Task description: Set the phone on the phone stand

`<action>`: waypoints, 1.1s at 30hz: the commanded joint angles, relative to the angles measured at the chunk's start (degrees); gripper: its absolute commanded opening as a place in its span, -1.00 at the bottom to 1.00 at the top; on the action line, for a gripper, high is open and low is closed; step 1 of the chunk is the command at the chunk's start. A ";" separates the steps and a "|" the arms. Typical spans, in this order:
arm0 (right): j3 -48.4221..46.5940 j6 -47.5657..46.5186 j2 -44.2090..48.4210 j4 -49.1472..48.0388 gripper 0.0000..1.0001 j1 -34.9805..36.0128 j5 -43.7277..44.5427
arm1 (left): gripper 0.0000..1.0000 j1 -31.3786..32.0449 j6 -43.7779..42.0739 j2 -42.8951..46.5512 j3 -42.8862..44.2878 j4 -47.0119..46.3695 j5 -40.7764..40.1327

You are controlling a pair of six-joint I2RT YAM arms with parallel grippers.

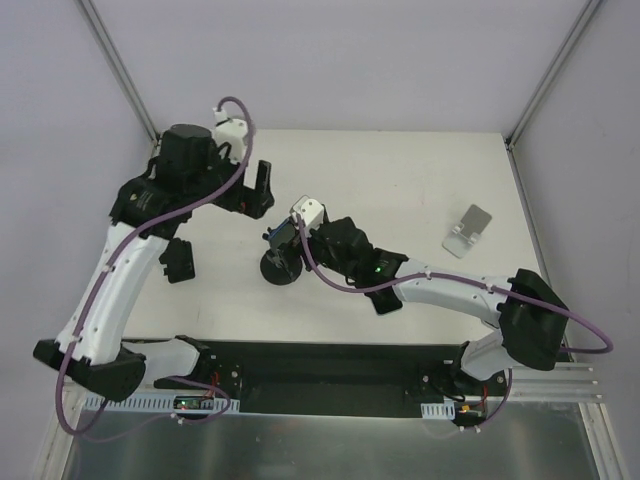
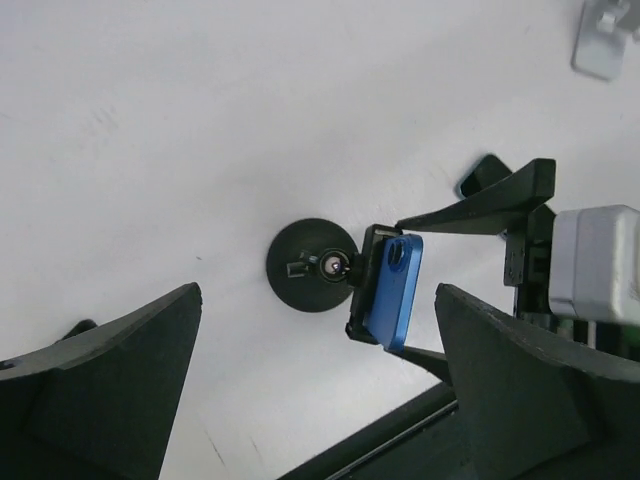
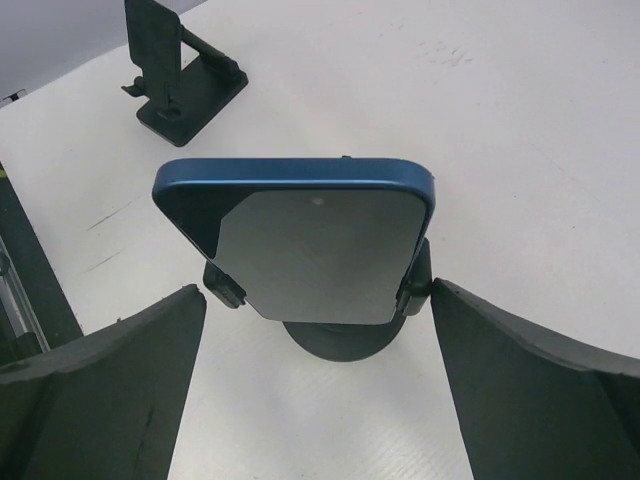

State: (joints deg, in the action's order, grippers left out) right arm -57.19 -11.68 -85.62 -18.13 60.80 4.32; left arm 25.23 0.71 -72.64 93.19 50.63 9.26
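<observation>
A blue phone (image 3: 300,240) with a dark screen stands upright in the side clamps of a black phone stand with a round base (image 3: 340,338). My right gripper (image 3: 318,290) is open, one finger on each side of the phone's lower part, not touching it. In the top view the phone (image 1: 279,233) and stand (image 1: 283,268) sit mid-table at the right gripper's (image 1: 290,238) tips. My left gripper (image 2: 318,290) is open and empty, held above them; it sees the phone (image 2: 393,290) edge-on and the stand base (image 2: 310,265).
A black folding stand (image 1: 181,260) sits left of the phone, also in the right wrist view (image 3: 180,70). A silver stand (image 1: 468,230) lies at the right of the table, also in the left wrist view (image 2: 605,40). The black base rail (image 1: 330,375) runs along the near edge.
</observation>
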 commanded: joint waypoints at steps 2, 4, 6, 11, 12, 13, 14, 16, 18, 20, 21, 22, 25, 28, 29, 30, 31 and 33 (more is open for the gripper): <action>-1.43 -1.85 2.13 -4.46 0.93 1.43 5.27 | 0.98 -3.86 2.37 9.87 -0.45 -7.19 -3.81; -2.57 -2.38 1.69 -3.58 0.93 1.43 4.22 | 0.98 -4.75 2.37 10.76 -3.00 -9.49 -3.72; -4.15 -2.82 0.46 -3.23 0.93 1.43 4.56 | 0.98 -5.37 1.58 11.82 -6.50 -14.58 -3.63; -6.97 -3.88 -1.91 -3.05 0.93 1.52 3.78 | 0.98 -5.46 -1.66 12.88 -11.79 -22.41 -2.75; -7.75 -3.27 -2.18 -3.05 0.93 1.52 3.07 | 0.98 -5.46 -1.68 12.70 -12.84 -23.29 -2.84; -8.11 -3.00 -2.79 -3.05 0.93 1.52 2.54 | 0.98 -5.46 -1.85 12.87 -13.46 -23.82 -2.84; -8.38 -3.00 -3.32 -3.05 0.93 1.61 2.63 | 0.98 -5.46 -1.94 13.14 -14.43 -24.61 -3.71; -9.34 -3.00 -4.63 -3.23 0.93 1.96 4.89 | 0.98 -5.72 -2.03 14.62 -18.55 -28.37 -4.94; -9.87 -3.00 -5.08 -3.05 0.93 1.96 7.27 | 0.98 -6.60 -2.03 15.68 -22.50 -30.67 -5.65; -10.31 -3.69 -5.69 -3.14 0.98 2.13 9.74 | 0.97 -8.18 -0.98 16.83 -24.53 -32.78 -6.27; -10.49 -3.87 -5.87 -3.05 0.99 2.31 9.83 | 0.97 -8.79 -0.89 17.27 -26.81 -33.57 -5.83; -10.84 -4.05 -5.96 -3.05 0.90 2.40 10.53 | 0.97 -9.58 -0.45 18.14 -28.13 -34.45 -4.87; -10.93 -4.84 -6.39 -3.92 0.45 3.28 13.16 | 0.96 -14.59 5.70 19.11 -30.52 -36.39 -1.09; -10.66 -5.19 -7.18 -6.73 -0.03 4.15 19.29 | 0.93 -16.70 7.11 19.73 -31.13 -37.27 -0.91; -11.45 -4.84 -7.45 -7.09 -0.33 4.16 21.24 | 0.92 -17.23 7.98 19.73 -31.40 -37.88 -0.47; -12.32 -4.75 -7.97 -7.09 -0.53 4.16 23.70 | 0.92 -18.37 8.51 19.64 -31.83 -38.15 0.05; -13.55 -5.01 -9.20 -6.75 -0.71 4.07 30.07 | 0.91 -18.90 8.95 19.21 -31.93 -38.33 1.28; -17.15 -6.15 -10.61 -6.74 -0.98 3.63 36.61 | 0.88 -19.87 9.48 18.59 -31.93 -38.33 1.90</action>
State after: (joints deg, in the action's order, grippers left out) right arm -67.11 -15.64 -94.32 -20.16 65.58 23.05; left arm 7.14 6.98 -54.22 61.82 16.45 7.66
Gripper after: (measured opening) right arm 0.737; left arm 0.949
